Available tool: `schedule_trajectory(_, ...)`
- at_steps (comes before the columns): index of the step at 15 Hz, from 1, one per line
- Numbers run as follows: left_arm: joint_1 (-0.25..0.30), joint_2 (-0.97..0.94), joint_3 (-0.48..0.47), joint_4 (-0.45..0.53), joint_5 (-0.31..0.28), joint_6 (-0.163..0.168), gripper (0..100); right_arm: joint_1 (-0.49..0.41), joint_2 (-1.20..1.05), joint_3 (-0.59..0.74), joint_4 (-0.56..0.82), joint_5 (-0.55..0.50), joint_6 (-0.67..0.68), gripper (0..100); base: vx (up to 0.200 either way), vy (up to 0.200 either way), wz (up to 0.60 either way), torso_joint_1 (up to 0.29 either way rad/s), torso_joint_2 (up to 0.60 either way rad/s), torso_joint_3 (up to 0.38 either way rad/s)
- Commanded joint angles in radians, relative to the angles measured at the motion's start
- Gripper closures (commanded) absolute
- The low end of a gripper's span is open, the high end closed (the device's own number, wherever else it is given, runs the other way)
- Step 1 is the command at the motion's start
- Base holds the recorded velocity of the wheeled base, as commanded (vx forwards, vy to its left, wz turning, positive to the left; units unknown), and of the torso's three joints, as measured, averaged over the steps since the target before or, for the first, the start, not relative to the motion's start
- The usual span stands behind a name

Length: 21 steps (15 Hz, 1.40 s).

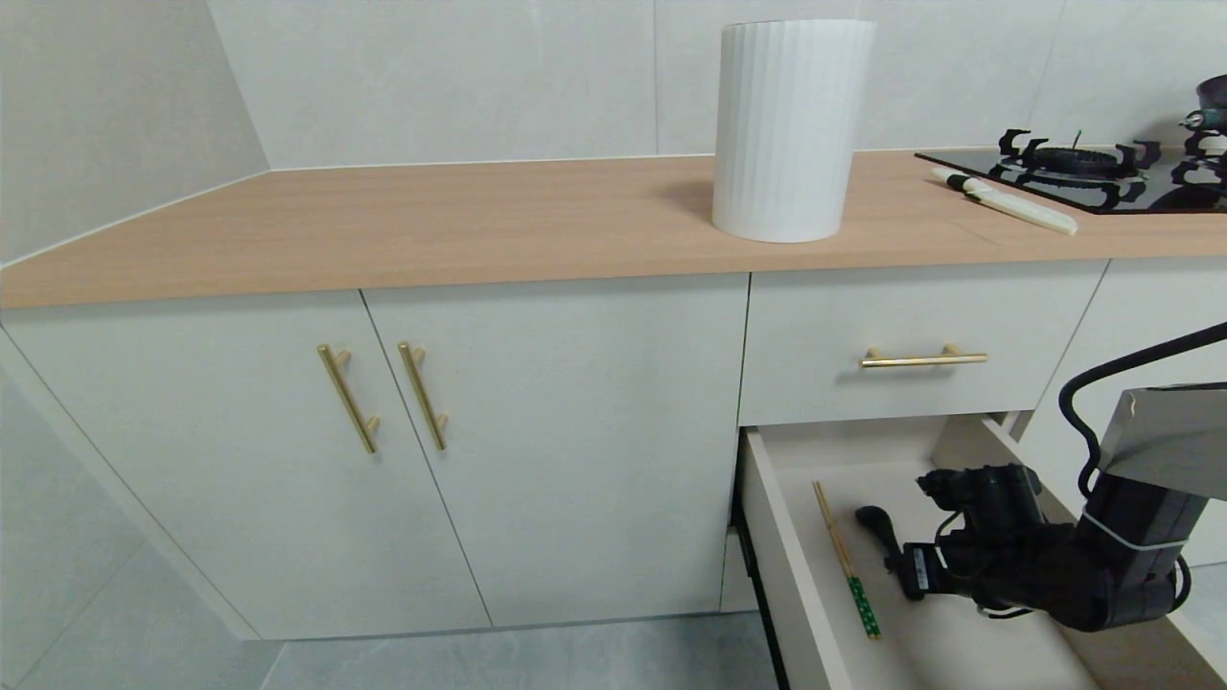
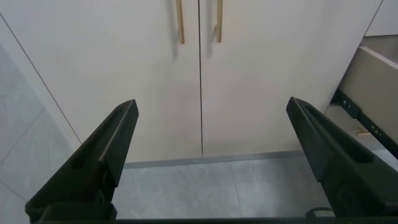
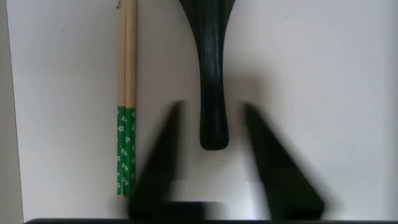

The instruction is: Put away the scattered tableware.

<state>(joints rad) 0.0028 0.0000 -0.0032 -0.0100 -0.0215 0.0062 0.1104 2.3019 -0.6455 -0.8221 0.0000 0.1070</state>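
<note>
Straddling the black spoon (image 3: pixel 210 62) in the open drawer (image 1: pixel 767 537), the right tool (image 3: pixel 211 112) is spread, like the left tool (image 2: pixel 211 104), chopsticks (image 3: pixel 126 93) alongside.

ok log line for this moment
right gripper: jaws open astride black spoon handle | wooden green-tipped chopsticks alongside in open white drawer | left gripper: open

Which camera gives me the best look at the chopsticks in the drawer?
The right wrist view: the chopsticks lie close up, side by side, green ends clear, beside the black spoon. The head view shows them smaller, in the open drawer. The left wrist view faces the cabinet doors.
</note>
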Motion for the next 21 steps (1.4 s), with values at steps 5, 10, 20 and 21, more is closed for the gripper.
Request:
schedule_trajectory(5, 0.0, 0.0, 0.0, -0.001, 0.0, 0.0, 0, 0.0, -0.059, 0.033, 0.0, 0.002, 0.002, 0, 0.0, 0.0, 0.0, 0.0, 0.0, 0.0)
schedule_trajectory(10, 0.0, 0.0, 0.002, -0.001, 0.0, 0.0, 0, 0.017, -0.368, 0.147, 0.006, 0.002, -0.004, 0, 0.0, 0.0, 0.0, 0.0, 0.0, 0.0)
schedule_trajectory(20, 0.0, 0.0, 0.0, -0.001, 0.002, 0.0, 0, 0.106, -1.044, 0.107, 0.765, -0.014, -0.009, 0, 0.0, 0.0, 0.0, 0.0, 0.0, 0.0)
schedule_trajectory(21, 0.0, 0.0, 0.0, -0.001, 0.002, 0.0, 0, 0.106, -1.049, 0.106, 0.778, -0.015, -0.017, 0, 0.0, 0.0, 0.0, 0.0, 0.0, 0.0)
